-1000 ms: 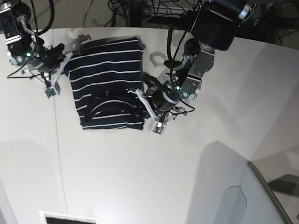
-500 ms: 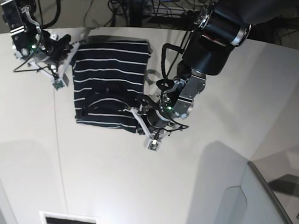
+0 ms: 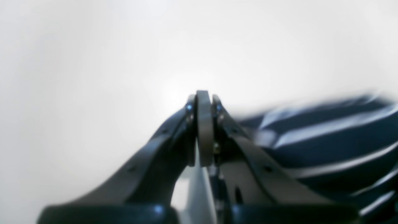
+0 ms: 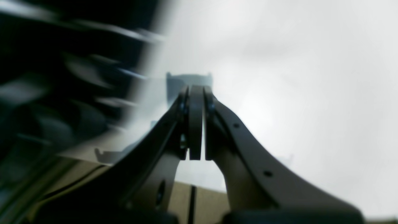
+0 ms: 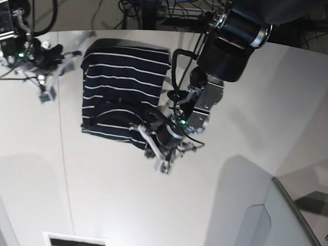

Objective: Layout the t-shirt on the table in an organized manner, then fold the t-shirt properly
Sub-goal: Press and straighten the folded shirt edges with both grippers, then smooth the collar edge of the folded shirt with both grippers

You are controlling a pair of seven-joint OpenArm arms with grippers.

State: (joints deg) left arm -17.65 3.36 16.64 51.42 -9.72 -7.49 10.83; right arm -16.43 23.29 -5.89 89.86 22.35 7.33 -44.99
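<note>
Left gripper (image 3: 203, 124) closed, empty, beside t-shirt (image 3: 326, 146)

1. Left arm reaching down from the upper right of the base view, thick dark forearm narrowing to a wrist bent low toward the near side.
2. Left tool (image 5: 135, 128) closing fully, fingers (image 3: 203, 127) pressing flat together with nothing seen between them.
3. Right arm sitting at the far left of the base view, wrist turning inward.
4. Right tool (image 5: 74, 54) pinching shut, fingers (image 4: 195, 124) meeting, holding nothing visible.
</note>
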